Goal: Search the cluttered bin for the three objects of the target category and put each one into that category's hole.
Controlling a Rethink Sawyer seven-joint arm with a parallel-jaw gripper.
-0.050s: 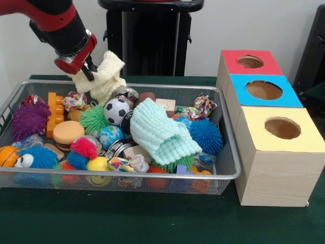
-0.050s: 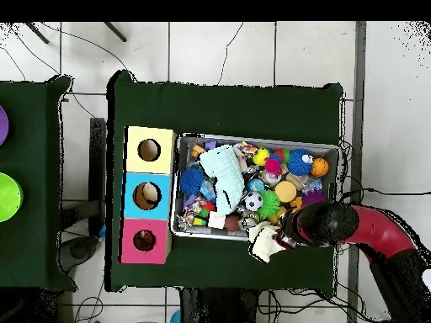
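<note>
My gripper (image 1: 87, 69) is shut on a cream knitted cloth (image 1: 107, 77), which hangs above the back rim of the wire bin (image 1: 152, 176). In the overhead view the cream cloth (image 2: 264, 242) sits just outside the bin's edge, next to the gripper (image 2: 281, 238). A mint green knitted cloth (image 1: 161, 133) lies over the toys in the middle of the bin, and the mint cloth (image 2: 220, 174) shows from above too. Beside the bin stand three boxes with a round hole each: red (image 1: 250, 61), blue (image 1: 263, 90) and yellow (image 1: 282, 128).
The bin is packed with spiky balls, a soccer ball (image 1: 116, 110), a toy burger (image 1: 68, 133), an orange block (image 1: 52, 114) and rope toys. The boxes stand close against the bin's side. A green cloth covers the table (image 1: 152, 218).
</note>
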